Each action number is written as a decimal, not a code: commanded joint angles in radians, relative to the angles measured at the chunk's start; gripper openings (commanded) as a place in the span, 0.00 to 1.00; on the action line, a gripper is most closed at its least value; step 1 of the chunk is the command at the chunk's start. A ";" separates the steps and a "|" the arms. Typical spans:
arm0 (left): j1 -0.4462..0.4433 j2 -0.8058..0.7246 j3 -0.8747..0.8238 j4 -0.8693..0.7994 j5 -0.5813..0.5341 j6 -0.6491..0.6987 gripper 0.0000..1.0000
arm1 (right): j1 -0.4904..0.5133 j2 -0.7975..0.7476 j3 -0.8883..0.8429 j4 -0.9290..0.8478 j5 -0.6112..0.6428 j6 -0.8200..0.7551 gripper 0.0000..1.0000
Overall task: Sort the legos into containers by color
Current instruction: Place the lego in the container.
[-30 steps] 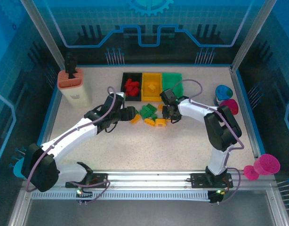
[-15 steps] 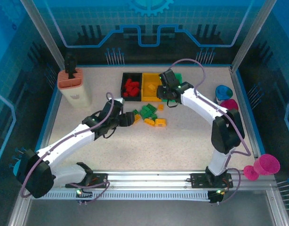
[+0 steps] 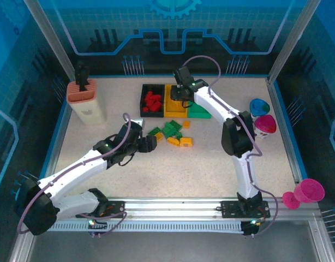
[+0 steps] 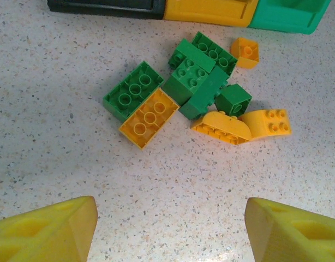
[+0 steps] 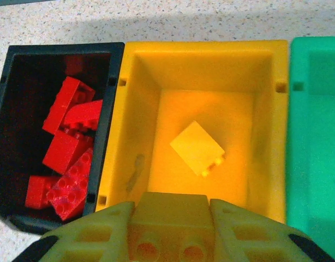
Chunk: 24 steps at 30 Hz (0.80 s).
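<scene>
Right hand (image 5: 170, 240) has swung over the yellow bin (image 5: 265, 109), grasping a yellow brick (image 5: 167, 215); release it centred and low. Left hand (image 4: 167, 229) hangs released.

1. Speckled off-white table (image 3: 211, 164), edged in blue.
2. Salmon-pink slotted holder (image 3: 85, 101), upright near the far left corner.
3. Black tool (image 3: 82, 72), standing in the top of that holder; kind not discernible.
4. Blue round cup (image 3: 258, 106), at the right edge.
5. Magenta round cup (image 3: 265, 124), just beside the blue one, on its near side.
6. Second magenta cup (image 3: 308, 192), outside the frame at near right.
7. Aluminium rail (image 3: 173, 210), along the near edge.
</scene>
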 commanded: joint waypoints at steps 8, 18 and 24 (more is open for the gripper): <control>-0.046 -0.033 -0.013 -0.012 -0.021 -0.017 0.73 | -0.006 0.078 0.124 -0.092 -0.033 -0.033 0.50; -0.100 0.025 0.032 -0.023 -0.057 0.013 0.73 | -0.006 -0.102 -0.061 -0.004 -0.063 -0.031 0.54; -0.101 0.147 0.089 -0.060 -0.025 0.030 0.74 | -0.006 -0.288 -0.322 0.131 -0.085 -0.014 0.55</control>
